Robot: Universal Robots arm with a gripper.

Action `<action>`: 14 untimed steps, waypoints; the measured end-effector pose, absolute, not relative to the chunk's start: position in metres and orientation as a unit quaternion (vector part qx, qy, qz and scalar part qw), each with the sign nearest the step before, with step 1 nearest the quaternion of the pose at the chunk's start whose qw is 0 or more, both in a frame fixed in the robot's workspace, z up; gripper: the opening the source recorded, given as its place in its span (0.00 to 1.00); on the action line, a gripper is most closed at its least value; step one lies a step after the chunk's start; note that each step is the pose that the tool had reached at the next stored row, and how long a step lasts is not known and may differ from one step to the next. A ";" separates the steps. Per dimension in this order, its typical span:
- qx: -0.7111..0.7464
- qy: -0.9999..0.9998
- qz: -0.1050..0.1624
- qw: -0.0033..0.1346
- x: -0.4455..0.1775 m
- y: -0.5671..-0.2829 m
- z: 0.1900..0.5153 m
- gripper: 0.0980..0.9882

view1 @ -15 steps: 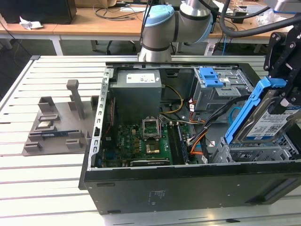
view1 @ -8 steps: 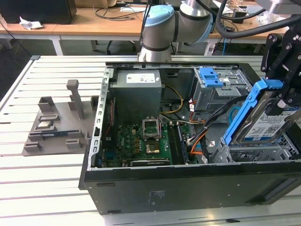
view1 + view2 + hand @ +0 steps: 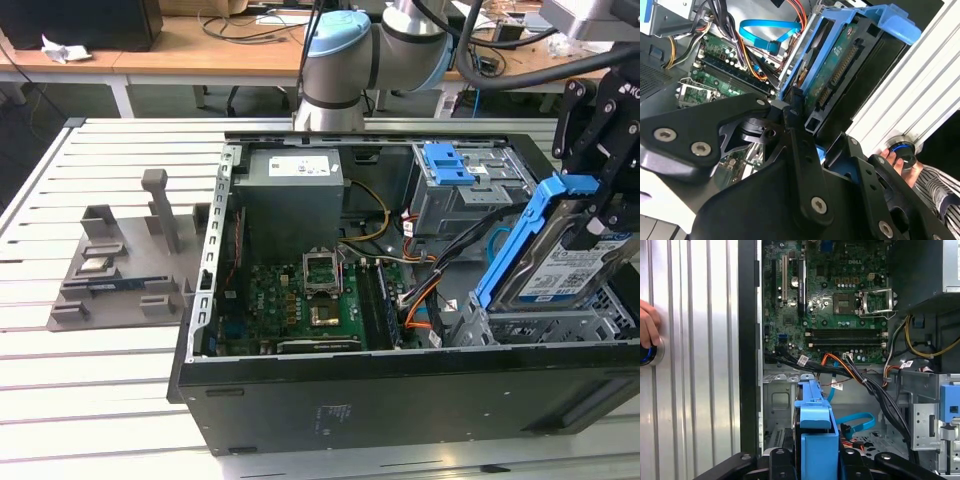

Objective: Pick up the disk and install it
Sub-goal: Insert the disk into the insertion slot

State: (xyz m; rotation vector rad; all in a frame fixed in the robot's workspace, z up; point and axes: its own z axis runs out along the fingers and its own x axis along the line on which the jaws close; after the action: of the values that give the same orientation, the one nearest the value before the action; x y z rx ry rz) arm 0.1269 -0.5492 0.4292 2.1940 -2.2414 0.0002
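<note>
My gripper (image 3: 600,215), matt black metal, clamps the disk (image 3: 560,262): glossy blue plastic bracket, bare silver metal body, paper label. Below it, the case (image 3: 400,405) is matt black painted steel, on the ribbed brushed-aluminium table (image 3: 90,385).

Print on disk (image 3: 560,268) label, power supply (image 3: 293,200) label: not legible.

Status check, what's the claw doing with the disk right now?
Claw shut on the disk. Disk tilted above the drive cage, not seated. Black cables close beside it.
</note>
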 end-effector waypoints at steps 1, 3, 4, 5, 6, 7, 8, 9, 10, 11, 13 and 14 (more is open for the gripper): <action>0.700 -0.715 0.000 0.003 0.127 -0.549 0.428 0.30; 0.700 -0.715 0.001 0.003 0.127 -0.549 0.424 0.30; 0.700 -0.715 0.000 0.003 0.127 -0.549 0.422 0.30; 0.700 -0.715 0.001 0.003 0.127 -0.549 0.419 0.30; 0.700 -0.715 0.001 0.003 0.127 -0.549 0.417 0.30; 0.700 -0.715 0.001 0.003 0.127 -0.549 0.415 0.30; 0.700 -0.715 0.001 0.003 0.127 -0.549 0.413 0.30; 0.699 -0.715 0.001 0.003 0.127 -0.549 0.411 0.30; 0.700 -0.715 0.001 0.003 0.127 -0.549 0.408 0.30; 0.700 -0.715 0.001 0.003 0.127 -0.549 0.406 0.30; 0.700 -0.715 0.001 0.003 0.127 -0.549 0.402 0.30; 0.700 -0.715 0.001 0.003 0.127 -0.549 0.400 0.30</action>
State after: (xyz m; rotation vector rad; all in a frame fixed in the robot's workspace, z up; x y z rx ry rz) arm 0.1270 -0.5491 0.4001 2.1933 -2.2405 0.0019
